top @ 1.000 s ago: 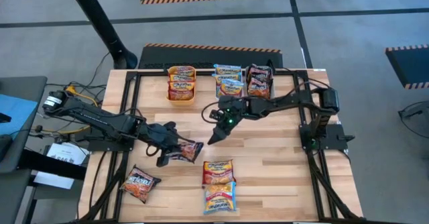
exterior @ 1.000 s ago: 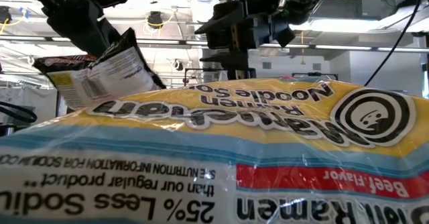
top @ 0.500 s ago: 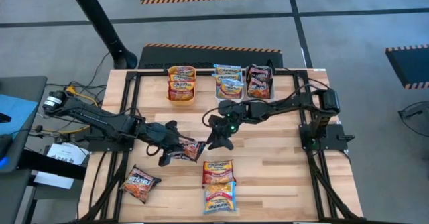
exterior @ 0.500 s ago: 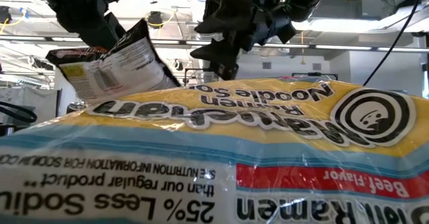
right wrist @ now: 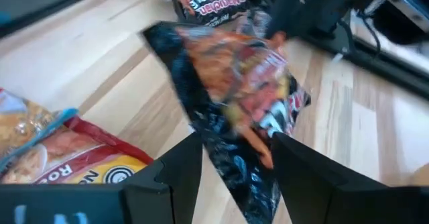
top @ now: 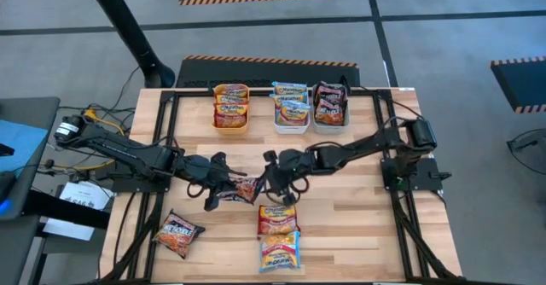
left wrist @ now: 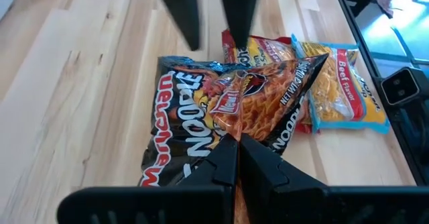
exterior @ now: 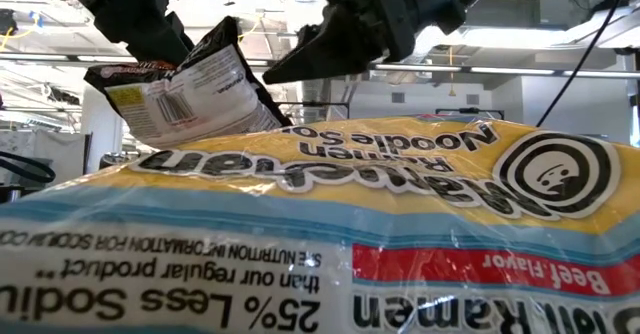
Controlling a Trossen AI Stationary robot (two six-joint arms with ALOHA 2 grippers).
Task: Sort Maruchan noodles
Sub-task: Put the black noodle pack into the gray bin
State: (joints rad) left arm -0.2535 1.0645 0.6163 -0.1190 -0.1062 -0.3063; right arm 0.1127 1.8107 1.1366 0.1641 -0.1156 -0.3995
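Dark crinkly plastic is pinched at one edge by the left gripper (top: 223, 189), whose fingers are fully closed on a maroon-red packet (top: 241, 189) and hold it clear of the worktop (top: 358, 225) near its middle. Lifting it by the edge lets the rest of the packet hang out toward the other arm, which looks like the reason for the hold: a handover. The right gripper (top: 271, 183) is at the packet's free end with its fingers (right wrist: 181, 167) partly open on either side of it; in the right wrist view the wrapper sits between them, not yet clamped. Judging by this, the right arm is to take the packet because the grey one of the bins lies on its side.

Those three bins stand in a row along the far edge: an orange bin (top: 230, 124) holding orange-yellow packets, a white bin (top: 291, 128) holding light blue-pink ones, and a grey bin (top: 331, 121) holding maroon-red ones. The held packet matches the grey bin, so that is its likely destination.

Toward the near edge, two more packets lie flat, an orange-yellow packet (top: 278, 219) and just in front of it a blue-edged packet (top: 280, 252); another dark red packet (top: 177, 233) lies near the near-left corner, all still unsorted.

The risk I see is the wrapper slipping or twisting if the left gripper lets go before the right has closed.
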